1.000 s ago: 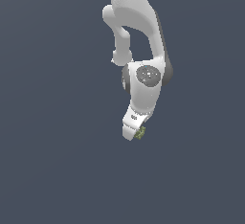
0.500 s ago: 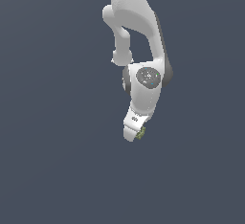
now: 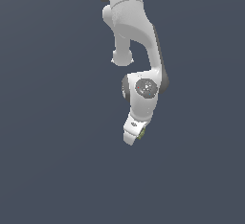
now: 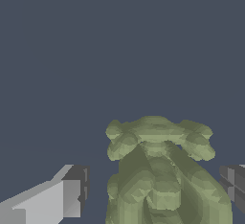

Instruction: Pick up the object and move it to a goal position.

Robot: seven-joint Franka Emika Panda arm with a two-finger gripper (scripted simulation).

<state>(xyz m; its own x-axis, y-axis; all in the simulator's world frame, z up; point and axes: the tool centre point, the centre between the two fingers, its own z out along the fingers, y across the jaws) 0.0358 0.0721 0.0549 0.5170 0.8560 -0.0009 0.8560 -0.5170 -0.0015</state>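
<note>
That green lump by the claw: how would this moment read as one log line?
arm: Panda | gripper: around green lump, contact unclear | lump: between fingers | goal: not visible

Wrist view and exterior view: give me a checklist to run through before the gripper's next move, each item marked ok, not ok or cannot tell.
1. Olive-green object sits between the jaws of the gripper: ok.
2. Fingers touching the object on both sides: cannot tell; a gap shows beside each in the wrist view.
3. Object visible at the gripper tip in the exterior view: ok.
4. Object lifted off a surface: cannot tell; the background is plain.
5. Goal position in view: not ok; no marker shows.
</note>
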